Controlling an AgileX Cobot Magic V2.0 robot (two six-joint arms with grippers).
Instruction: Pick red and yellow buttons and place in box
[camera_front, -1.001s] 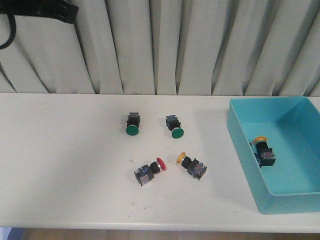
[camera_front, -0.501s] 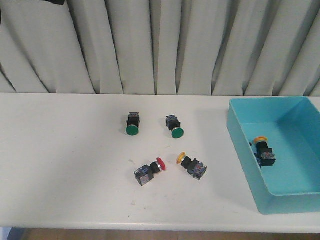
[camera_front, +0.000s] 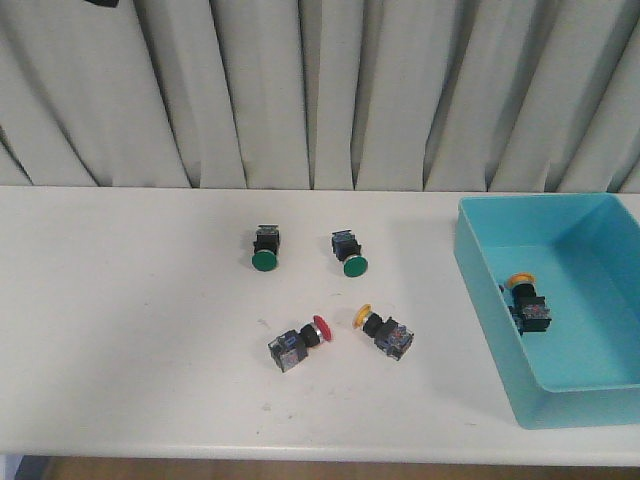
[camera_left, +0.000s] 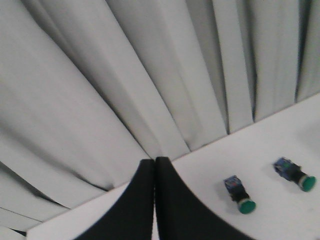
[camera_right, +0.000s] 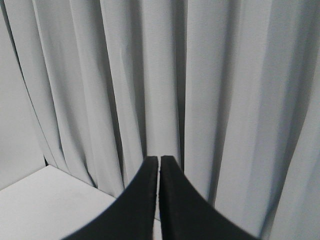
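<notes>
Fingers of left gripper (camera_left: 154, 162) and right gripper (camera_right: 159, 161) pressed together, grasping nothing.

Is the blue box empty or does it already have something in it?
Not empty. The box holds one yellow button, lying on its side near the left wall, and another button mostly hidden beside it.

We see six buttons in all. Two have green caps (camera_front: 264, 260) (camera_front: 355, 266), one has a red cap (camera_front: 322, 328), and two have yellow caps (camera_front: 364, 316) (camera_front: 520, 280). Four buttons lie on the one table (camera_front: 120, 330). One yellow one is in the one blue box (camera_front: 600, 375), with another button mostly hidden beside it
</notes>
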